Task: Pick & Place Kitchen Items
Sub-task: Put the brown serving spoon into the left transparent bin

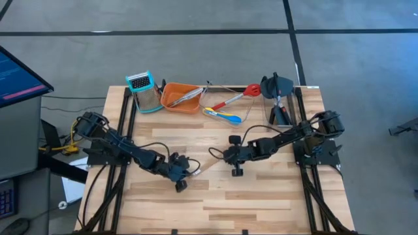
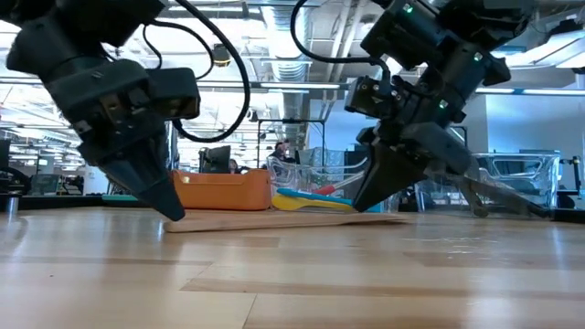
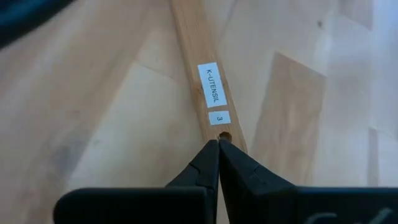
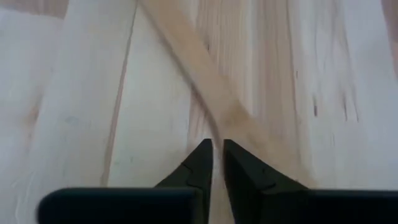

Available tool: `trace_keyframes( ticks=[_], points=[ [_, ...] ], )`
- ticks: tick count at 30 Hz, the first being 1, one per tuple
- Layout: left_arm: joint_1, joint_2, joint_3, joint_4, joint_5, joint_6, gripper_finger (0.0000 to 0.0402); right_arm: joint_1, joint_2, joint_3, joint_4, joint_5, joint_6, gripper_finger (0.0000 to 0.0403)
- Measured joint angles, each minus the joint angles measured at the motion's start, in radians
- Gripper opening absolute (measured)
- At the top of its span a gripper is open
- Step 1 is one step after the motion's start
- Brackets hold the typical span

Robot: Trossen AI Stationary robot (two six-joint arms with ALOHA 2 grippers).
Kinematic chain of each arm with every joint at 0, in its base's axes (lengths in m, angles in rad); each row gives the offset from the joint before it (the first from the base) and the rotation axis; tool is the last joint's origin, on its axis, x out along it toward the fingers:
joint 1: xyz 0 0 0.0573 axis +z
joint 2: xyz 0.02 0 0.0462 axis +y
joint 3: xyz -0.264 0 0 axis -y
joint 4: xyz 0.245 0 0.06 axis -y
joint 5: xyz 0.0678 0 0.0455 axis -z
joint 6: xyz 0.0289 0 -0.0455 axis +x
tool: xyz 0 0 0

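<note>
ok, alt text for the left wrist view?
The left gripper, fingers shut, rests its tips at the holed end of a wooden utensil handle lying on the light wood table. A white label on the handle reads K-UTENSIL, with a 3 below.

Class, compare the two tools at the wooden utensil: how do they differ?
The left tool is fully shut at the labelled, holed handle end of the wooden utensil; the right tool shows a slight gap at the plain end. Both point down at the same utensil on the table.
</note>
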Motion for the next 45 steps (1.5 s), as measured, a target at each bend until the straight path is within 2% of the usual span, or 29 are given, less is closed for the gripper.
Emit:
trace_keyframes(
  ticks=[7, 12, 16, 22, 29, 35, 43, 45],
  points=[
    [-0.039, -0.028, 0.000, -0.005, 0.002, -0.002, 0.0001, -0.034, 0.000, 0.000, 0.058, -0.035, -0.086, 0.0095],
    [-0.064, -0.078, 0.000, 0.001, 0.018, -0.004, 0.0001, -0.084, 0.000, 0.000, 0.057, -0.186, -0.106, 0.0138],
    [-0.088, -0.124, 0.001, 0.007, 0.028, -0.003, 0.0001, -0.115, 0.000, 0.000, 0.076, -0.195, -0.127, 0.0168],
    [-0.112, -0.166, 0.001, 0.007, 0.016, -0.001, 0.0001, -0.145, 0.007, 0.001, 0.097, -0.257, -0.142, 0.0201],
    [-0.112, -0.167, 0.001, 0.005, 0.014, -0.001, 0.0001, -0.147, 0.105, 0.005, 0.124, -0.261, -0.141, 0.0218],
    [-0.112, -0.167, 0.001, 0.006, 0.013, 0.004, 0.0001, -0.147, 0.127, 0.008, 0.140, -0.262, -0.137, 0.0200],
    [-0.112, -0.166, 0.001, 0.006, 0.002, 0.006, 0.0001, -0.145, 0.116, 0.006, 0.122, -0.252, -0.133, 0.0087],
    [-0.112, -0.166, 0.001, 0.006, -0.005, 0.007, 0.0001, -0.138, 0.118, 0.006, 0.128, -0.248, -0.130, 0.0070]
  ],
)
